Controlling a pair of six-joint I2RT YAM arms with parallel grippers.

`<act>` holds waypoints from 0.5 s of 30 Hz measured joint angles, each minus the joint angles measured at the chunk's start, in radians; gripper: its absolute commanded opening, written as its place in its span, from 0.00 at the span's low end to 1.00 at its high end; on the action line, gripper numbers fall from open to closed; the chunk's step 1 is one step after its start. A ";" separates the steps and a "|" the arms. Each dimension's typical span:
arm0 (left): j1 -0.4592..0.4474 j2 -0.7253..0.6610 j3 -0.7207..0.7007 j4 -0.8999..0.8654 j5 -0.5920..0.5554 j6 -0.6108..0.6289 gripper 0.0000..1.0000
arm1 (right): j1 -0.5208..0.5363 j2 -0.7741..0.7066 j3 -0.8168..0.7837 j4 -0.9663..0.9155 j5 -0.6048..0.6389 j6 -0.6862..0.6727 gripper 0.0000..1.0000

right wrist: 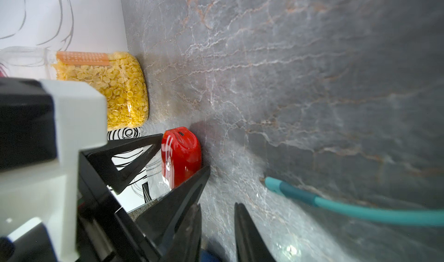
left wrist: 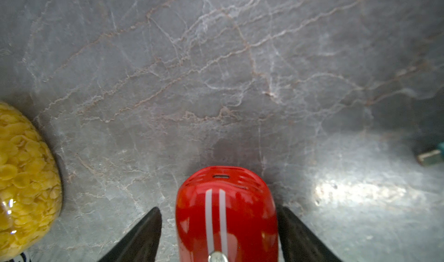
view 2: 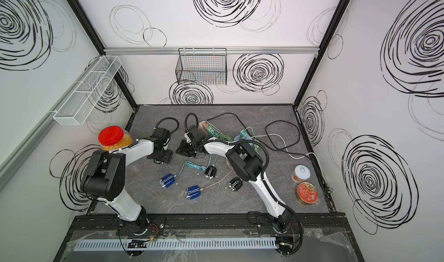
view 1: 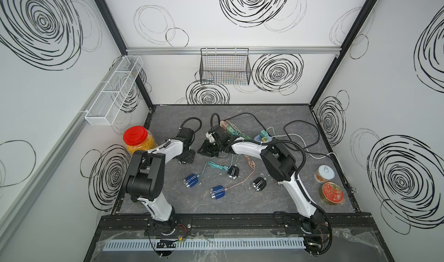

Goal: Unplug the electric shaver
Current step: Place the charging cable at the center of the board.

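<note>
In the left wrist view a red electric shaver (left wrist: 225, 215) with two white stripes stands between the fingers of my left gripper (left wrist: 218, 208). That gripper is open: table shows between one finger and the shaver's side. The shaver's charging port (left wrist: 218, 176) is empty. A teal cable's plug (right wrist: 274, 185) lies loose on the table a short way off, also seen at the frame's edge from the left wrist (left wrist: 430, 156). My right gripper (right wrist: 217, 205) hovers beside the shaver (right wrist: 181, 155), jaws slightly apart with only table between them. In both top views the arms hide the red shaver.
A red-lidded jar of yellow pasta (view 1: 135, 135) stands close left of the left gripper (view 1: 186, 157). Two blue shavers (view 1: 191, 181) (view 1: 217, 192) and two black ones (view 1: 233, 172) (view 1: 259, 183) lie mid-table with cables. The power strip (view 1: 227, 127) sits behind the right gripper (view 1: 204, 150). Two tins (view 1: 332, 193) stand at right.
</note>
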 measured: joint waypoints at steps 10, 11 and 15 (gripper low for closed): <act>0.000 -0.094 -0.005 0.001 0.030 -0.012 0.86 | -0.003 -0.190 -0.114 -0.031 0.030 -0.060 0.46; 0.001 -0.118 -0.005 0.002 0.037 -0.015 0.86 | -0.003 -0.216 -0.118 -0.038 0.035 -0.071 0.48; 0.001 -0.208 -0.005 0.010 0.058 -0.024 0.90 | -0.004 -0.304 -0.141 -0.050 0.056 -0.113 0.56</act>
